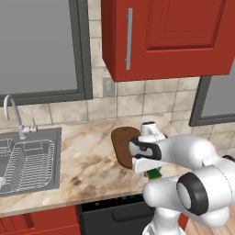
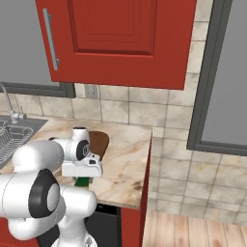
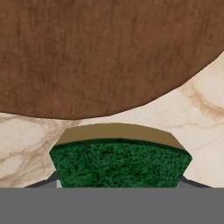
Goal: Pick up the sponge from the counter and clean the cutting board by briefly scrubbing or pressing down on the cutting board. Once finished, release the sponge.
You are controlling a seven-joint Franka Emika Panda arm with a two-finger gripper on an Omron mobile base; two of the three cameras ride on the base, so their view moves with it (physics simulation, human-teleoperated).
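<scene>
1. The sponge [image 3: 120,164] shows its dark green top and a yellow layer, just short of the rounded end of the cutting board [image 3: 100,52], over the counter [image 3: 197,118].
2. In the left base view, the sponge [image 1: 153,173] peeks out under the gripper [image 1: 149,170], at the board's [image 1: 123,146] near end.
3. The fingers are clamped on the sponge.
4. The board lies on the counter [image 1: 87,160], well to the right of the steel sink [image 1: 30,160] with its wire rack and faucet [image 1: 13,114].
5. A red cabinet [image 1: 170,32] hangs above the board.
</scene>
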